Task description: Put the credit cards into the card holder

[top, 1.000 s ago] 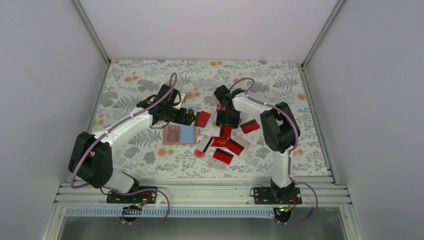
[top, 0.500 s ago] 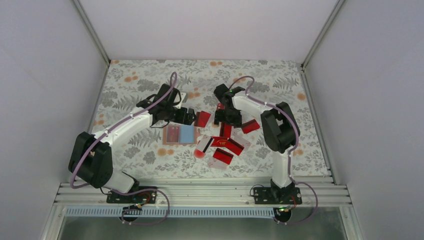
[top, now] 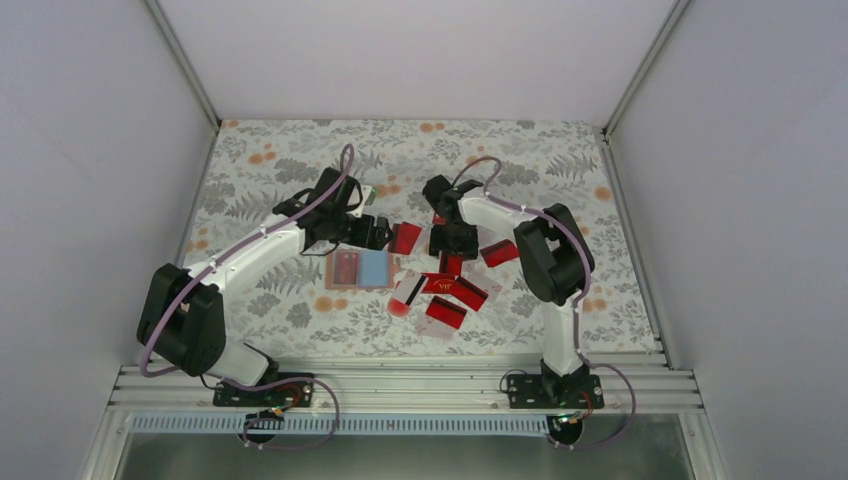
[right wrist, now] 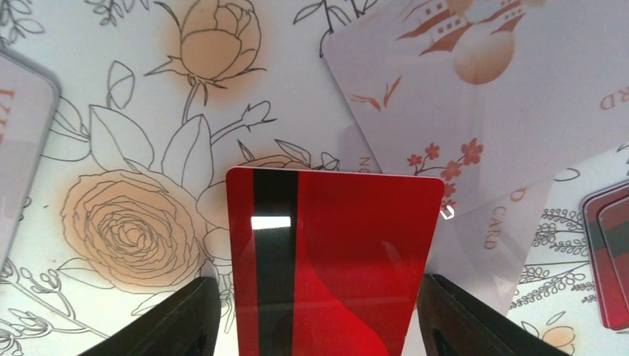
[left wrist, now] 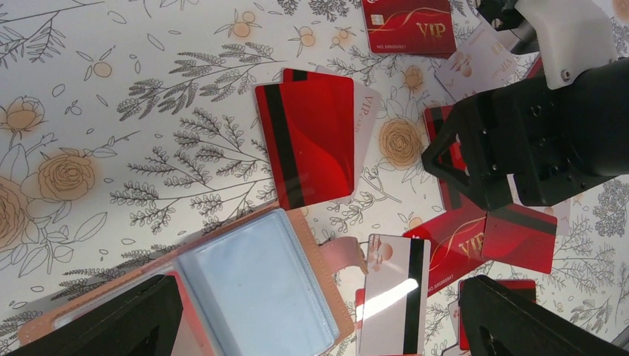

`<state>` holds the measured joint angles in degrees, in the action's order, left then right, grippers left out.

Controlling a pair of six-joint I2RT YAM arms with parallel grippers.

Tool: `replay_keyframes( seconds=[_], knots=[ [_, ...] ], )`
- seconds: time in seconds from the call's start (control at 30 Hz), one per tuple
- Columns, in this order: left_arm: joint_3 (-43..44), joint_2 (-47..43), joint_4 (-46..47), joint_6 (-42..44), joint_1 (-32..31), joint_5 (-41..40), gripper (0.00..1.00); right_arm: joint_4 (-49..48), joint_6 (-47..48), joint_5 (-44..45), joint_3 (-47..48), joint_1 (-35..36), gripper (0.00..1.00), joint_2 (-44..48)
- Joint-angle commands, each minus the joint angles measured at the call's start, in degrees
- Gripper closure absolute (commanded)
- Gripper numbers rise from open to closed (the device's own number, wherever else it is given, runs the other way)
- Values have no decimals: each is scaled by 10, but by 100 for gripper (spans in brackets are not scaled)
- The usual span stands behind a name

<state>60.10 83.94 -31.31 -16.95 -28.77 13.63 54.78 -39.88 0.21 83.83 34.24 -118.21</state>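
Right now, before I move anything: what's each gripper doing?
Left gripper: open, holding nothing, above the card holder.
Right gripper: jaws either side of a red card; cannot tell whether it is gripped.

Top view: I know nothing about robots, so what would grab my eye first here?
Bright red credit cards lie scattered mid-table on a floral cloth. Just left of them the card holder lies open, pale blue inside, with the left gripper wide open at its far edge. The right gripper is down over a black-striped red card.
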Motion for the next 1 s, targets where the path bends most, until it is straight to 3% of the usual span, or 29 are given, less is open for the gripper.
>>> replay_keyframes(
  seconds=[0.0,0.37,0.97],
  knots=[
    [-2,-8,13,6,-2,-1,6,-39,-10,1,-65,4,34,-28],
    [-2,-8,12,9,-2,0,6,-50,0,2,-54,5,44,-24],
    [10,3,20,0,-2,19,6,-76,29,-11,10,4,44,20]
  ],
)
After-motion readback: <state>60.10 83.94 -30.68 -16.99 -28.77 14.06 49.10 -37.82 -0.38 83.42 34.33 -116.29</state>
